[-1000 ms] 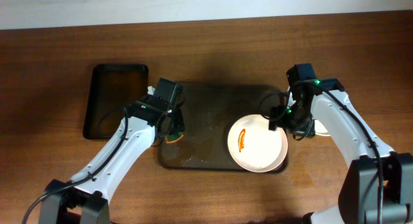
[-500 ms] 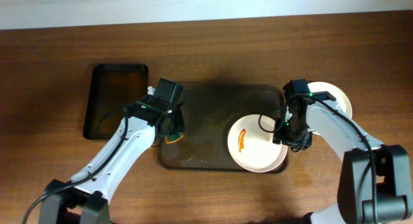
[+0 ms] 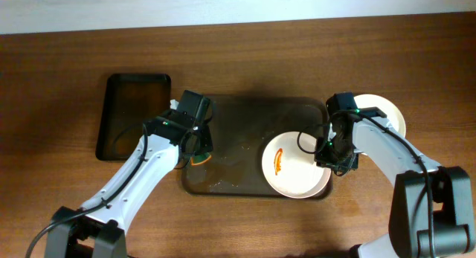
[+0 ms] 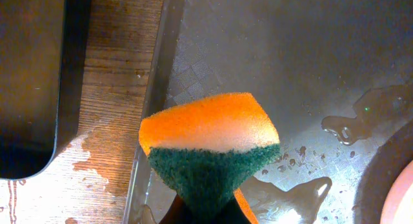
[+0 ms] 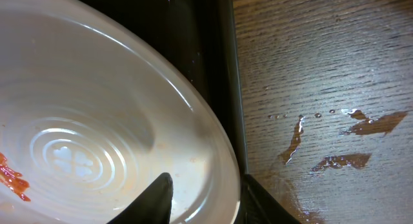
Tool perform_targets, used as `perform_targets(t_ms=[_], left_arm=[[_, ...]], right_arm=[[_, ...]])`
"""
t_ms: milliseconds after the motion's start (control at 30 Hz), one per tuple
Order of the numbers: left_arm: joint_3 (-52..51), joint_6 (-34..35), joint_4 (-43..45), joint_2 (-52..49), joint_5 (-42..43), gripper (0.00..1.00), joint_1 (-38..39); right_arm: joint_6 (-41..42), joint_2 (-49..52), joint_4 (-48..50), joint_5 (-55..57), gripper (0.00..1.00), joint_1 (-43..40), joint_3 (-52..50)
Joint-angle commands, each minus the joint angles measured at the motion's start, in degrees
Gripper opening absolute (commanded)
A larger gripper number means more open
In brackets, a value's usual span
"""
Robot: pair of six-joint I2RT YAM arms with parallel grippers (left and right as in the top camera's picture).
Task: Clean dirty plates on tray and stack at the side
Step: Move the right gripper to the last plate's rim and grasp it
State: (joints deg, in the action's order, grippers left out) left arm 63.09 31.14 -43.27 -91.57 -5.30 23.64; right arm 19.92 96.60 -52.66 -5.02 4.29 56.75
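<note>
My right fingers (image 5: 160, 198) stand open across the rim of the dirty plate (image 5: 97, 121), one tip inside it and one outside against the wall of the tray (image 5: 216, 56), I think so as to pinch the rim and steady it. The orange smear (image 3: 277, 161) lies at the far side from them. My left fingers (image 3: 197, 146) grip the sponge (image 4: 210, 143) over the tray's other end, ready to wipe, and a clean plate (image 3: 387, 113) sits on the surface (image 5: 322, 69) just outside my right fingers.
</note>
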Motion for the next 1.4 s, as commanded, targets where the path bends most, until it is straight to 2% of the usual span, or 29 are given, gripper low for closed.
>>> perform_targets(t_ms=[0, 233, 467, 633, 667, 700, 733, 833, 867, 1100, 1233, 1367], left_arm=[[-0.44, 0.57, 0.11, 0.24, 0.13, 0.0, -0.28], [-0.44, 0.57, 0.11, 0.24, 0.13, 0.0, -0.28], [-0.44, 0.57, 0.11, 0.24, 0.15, 0.0, -0.28], [-0.44, 0.57, 0.15, 0.24, 0.13, 0.0, -0.28], [-0.44, 0.57, 0.15, 0.24, 0.15, 0.0, -0.28], [-0.44, 0.57, 0.17, 0.24, 0.15, 0.0, -0.28], [-0.44, 0.57, 0.22, 0.24, 0.15, 0.0, -0.28], [-0.44, 0.57, 0.37, 0.24, 0.17, 0.0, -0.28], [-0.44, 0.57, 0.37, 0.24, 0.15, 0.0, -0.28], [-0.44, 0.55, 2.67, 0.24, 3.72, 0.0, 0.44], [-0.44, -1.18, 5.33, 0.17, 4.5, 0.0, 2.95], [-0.44, -1.18, 5.62, -1.33, 6.16, 0.0, 3.39]], right_arm=[[0.04, 0.26, 0.92, -3.91, 0.35, 0.28, -0.72], [1.62, 0.33, 5.01, -5.7, 0.36, 9.14, -0.7], [3.1, 0.33, 4.09, -2.05, 0.39, 6.12, -0.37], [3.15, 0.33, 8.68, -3.58, 0.39, 6.56, -3.96], [3.15, 0.33, 9.25, -3.63, 0.35, 6.56, -4.42], [3.13, 0.33, 9.66, -4.55, 0.23, 6.56, -4.76], [3.13, 0.33, 9.84, -5.2, 0.19, 6.56, -4.92], [3.13, 0.5, 11.04, -6.36, 0.15, 6.58, -5.44], [3.13, 1.22, 11.13, -6.43, 0.04, 6.58, -5.49], [3.1, 10.36, 15.96, -12.94, 0.04, 10.47, -1.4], [3.58, 12.11, 24.3, -10.64, 0.04, 16.92, -0.31], [0.81, 12.24, 26.18, -12.15, 0.04, 17.07, -0.13]])
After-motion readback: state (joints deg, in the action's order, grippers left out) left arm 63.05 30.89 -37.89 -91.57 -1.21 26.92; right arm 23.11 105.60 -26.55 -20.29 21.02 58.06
